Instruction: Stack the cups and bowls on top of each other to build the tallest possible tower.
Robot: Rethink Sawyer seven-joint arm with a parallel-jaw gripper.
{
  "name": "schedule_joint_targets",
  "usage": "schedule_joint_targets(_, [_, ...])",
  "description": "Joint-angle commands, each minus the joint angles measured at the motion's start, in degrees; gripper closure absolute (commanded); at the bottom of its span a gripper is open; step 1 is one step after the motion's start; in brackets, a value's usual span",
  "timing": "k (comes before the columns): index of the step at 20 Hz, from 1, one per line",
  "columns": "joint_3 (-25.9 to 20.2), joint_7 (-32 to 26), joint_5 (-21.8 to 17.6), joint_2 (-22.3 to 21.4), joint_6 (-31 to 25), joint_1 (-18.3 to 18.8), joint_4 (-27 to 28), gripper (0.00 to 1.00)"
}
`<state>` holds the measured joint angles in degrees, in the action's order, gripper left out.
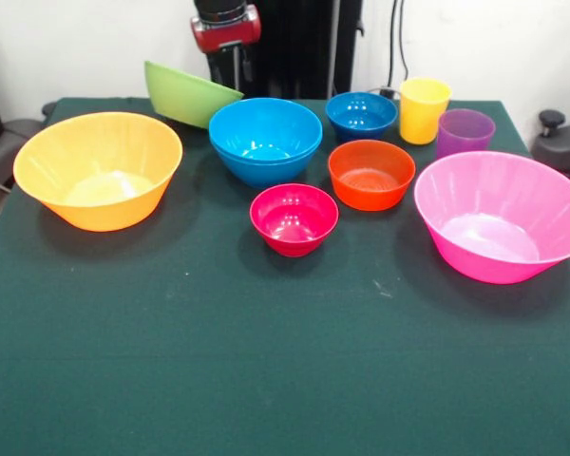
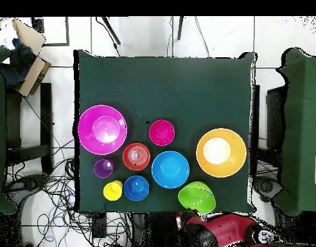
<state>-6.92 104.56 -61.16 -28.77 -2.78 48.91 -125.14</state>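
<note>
A: While the green bowl [image 1: 190, 93] hangs tilted off the surface [image 1: 266, 361], is the gripper [image 1: 230, 71] holding it?
B: Can't tell. The light blue bowl [image 1: 265, 139] sits at four o'clock from it.

Seven visible bowls [image 1: 265, 139] and two cups [image 1: 424, 109] on one table [image 1: 266, 361]

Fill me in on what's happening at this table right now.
A red and black robot arm is at the table's edge beside a tilted green bowl, which looks lifted; whether the gripper holds it can't be told. Nothing looks stacked yet, except the light blue bowl, which seems to be two nested. The large orange bowl, large pink bowl, crimson bowl, orange-red bowl, dark blue bowl, yellow cup and purple cup stand apart on the green cloth.
</note>
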Motion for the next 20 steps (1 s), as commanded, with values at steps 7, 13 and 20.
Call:
schedule_joint_targets(7, [-8.7,-2.6,1.1,-5.1,-5.8,2.4,2.4,0.00])
schedule_joint_targets(13, [-9.0,-2.0,0.9,-4.6,-6.0,1.9,3.1,0.00])
schedule_joint_targets(20, [-10.0,-2.6,1.6,-6.4,-7.5,2.2,2.1,0.00])
